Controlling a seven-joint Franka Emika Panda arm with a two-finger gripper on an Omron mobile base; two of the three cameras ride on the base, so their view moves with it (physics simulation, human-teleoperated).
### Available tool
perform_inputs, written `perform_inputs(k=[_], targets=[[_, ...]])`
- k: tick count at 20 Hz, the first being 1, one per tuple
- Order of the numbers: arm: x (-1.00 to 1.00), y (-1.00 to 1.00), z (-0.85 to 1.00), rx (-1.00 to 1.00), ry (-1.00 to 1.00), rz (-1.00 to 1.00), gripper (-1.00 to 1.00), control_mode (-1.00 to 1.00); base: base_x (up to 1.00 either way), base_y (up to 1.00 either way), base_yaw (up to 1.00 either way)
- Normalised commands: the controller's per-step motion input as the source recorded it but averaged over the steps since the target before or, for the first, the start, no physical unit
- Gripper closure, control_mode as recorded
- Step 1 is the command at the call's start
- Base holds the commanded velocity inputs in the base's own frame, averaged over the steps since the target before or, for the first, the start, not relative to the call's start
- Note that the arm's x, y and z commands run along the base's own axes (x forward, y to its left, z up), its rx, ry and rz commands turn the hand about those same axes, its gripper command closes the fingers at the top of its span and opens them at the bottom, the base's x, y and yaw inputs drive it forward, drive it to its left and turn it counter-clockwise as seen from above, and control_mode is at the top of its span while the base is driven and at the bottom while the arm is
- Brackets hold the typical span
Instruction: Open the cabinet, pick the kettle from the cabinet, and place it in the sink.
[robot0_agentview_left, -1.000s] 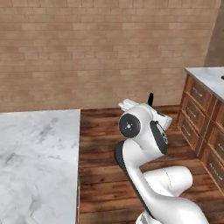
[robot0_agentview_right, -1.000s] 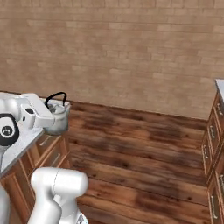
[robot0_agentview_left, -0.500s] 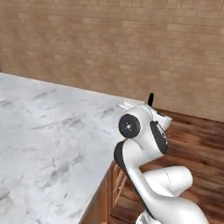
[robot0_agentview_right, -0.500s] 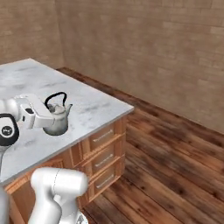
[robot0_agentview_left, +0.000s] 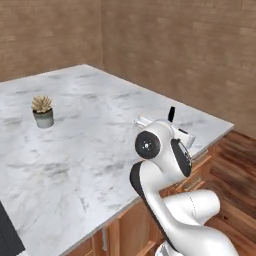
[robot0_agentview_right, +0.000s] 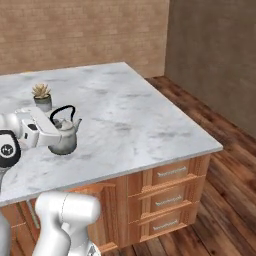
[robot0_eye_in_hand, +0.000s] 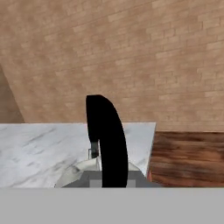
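Note:
The pale silvery kettle (robot0_agentview_right: 64, 141) with a black hoop handle hangs just over the marble counter (robot0_agentview_right: 130, 115), tilted a little. My gripper (robot0_agentview_right: 54, 129) is shut on the handle's left side. In the left base view, the tip of the kettle's handle (robot0_agentview_left: 171, 114) pokes up behind my arm. The hand view looks straight at the kettle's black handle (robot0_eye_in_hand: 107, 140), with its rounded body (robot0_eye_in_hand: 76, 174) low beneath it. The cabinet is in view. A black corner (robot0_agentview_left: 7, 235) at the lower left may be the sink's rim; I cannot tell.
A small potted succulent (robot0_agentview_left: 43, 111) stands on the marble island (robot0_agentview_left: 100, 130). Wooden drawers (robot0_agentview_right: 170, 195) with silver pulls face the plank floor (robot0_agentview_right: 225, 150). Brick walls (robot0_eye_in_hand: 131, 57) close the room behind.
The whole picture has swung: the base has turned, and floor and side drawers gave way to the marble island. The kettle stays in my shut gripper, held the same way.

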Motion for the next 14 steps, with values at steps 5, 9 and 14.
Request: perform_inputs(k=[5,9,14], targets=[[0.00,0.00,0.00,0.00,0.00,0.00,1.00,1.00,0.00,0.22,0.40],[0.00,0.00,0.00,0.00,0.00,0.00,1.00,1.00,0.06,0.20,0.16],[0.00,0.00,0.00,0.00,0.00,0.00,1.00,1.00,0.04,0.40,-0.21]])
